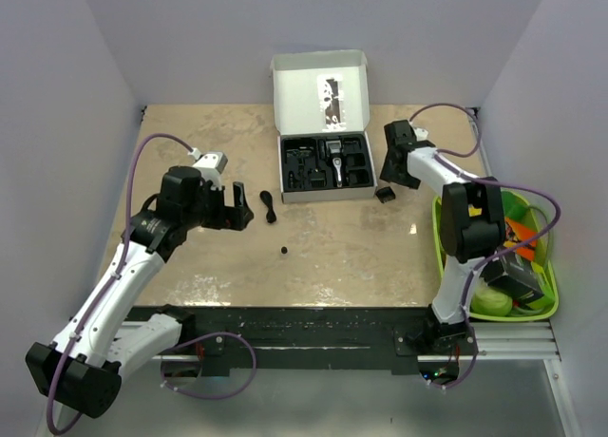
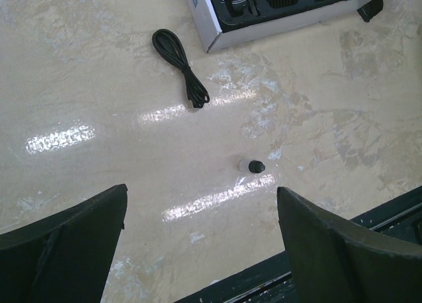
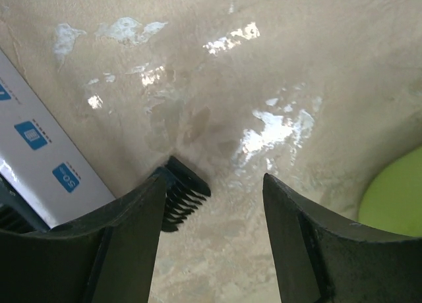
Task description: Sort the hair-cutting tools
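Left pincer (image 2: 201, 196) hovers over the table (image 2: 99, 118), jaws spread fully and holding nothing. The tiny round bit (image 2: 256, 166) lies just ahead of it, and the cord (image 2: 181, 66) lies farther on, near the open box (image 1: 323, 196). The clipper (image 1: 336, 161) rests in the box tray. Right of the box, the comb guard (image 3: 186, 194) lies on the table at one finger's inner edge of the right pincer (image 3: 214, 184), whose jaws are partly apart and empty. Step in hand, as judged: collecting loose accessories. The next move calls for centring the right jaws on the guard before closing.
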Motion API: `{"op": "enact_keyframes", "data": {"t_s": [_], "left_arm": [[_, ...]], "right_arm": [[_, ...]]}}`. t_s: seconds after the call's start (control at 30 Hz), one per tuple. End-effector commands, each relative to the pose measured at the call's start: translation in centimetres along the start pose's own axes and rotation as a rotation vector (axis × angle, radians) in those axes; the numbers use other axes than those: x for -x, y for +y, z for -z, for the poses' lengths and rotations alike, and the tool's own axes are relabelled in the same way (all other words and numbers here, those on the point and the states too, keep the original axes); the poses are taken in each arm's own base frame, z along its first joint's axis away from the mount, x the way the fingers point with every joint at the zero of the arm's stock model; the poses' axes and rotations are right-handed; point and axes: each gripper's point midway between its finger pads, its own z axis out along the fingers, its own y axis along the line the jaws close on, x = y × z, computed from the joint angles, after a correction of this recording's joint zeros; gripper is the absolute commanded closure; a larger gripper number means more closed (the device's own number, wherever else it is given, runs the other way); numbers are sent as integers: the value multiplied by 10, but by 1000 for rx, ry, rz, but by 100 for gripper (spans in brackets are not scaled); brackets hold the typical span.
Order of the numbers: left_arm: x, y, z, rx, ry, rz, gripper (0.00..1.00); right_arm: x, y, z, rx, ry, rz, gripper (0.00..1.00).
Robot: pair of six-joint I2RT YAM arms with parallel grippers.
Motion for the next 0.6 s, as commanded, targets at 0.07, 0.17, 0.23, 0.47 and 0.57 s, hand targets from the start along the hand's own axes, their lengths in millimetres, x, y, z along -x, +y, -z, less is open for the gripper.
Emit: {"op": "enact_keyframes", "data": {"t_s": [0.07, 0.17, 0.23, 0.47, 0.57], "left_arm": [[12, -5, 1, -18, -32, -15, 0], [12, -2, 0, -3, -30, -15, 0], [10, -2, 0, -3, -27, -14, 0], [7, -2, -2, -4, -23, -7, 0], [6, -1, 0, -4, -25, -5, 0]], "right_arm": [[25, 22, -10, 53, -46, -7, 36], [22, 24, -18, 56, -34, -2, 36], [16, 24, -23, 53, -20, 2, 36], [5, 23, -29, 60, -11, 30, 37], [15, 19, -25, 41, -37, 44, 36]]}}
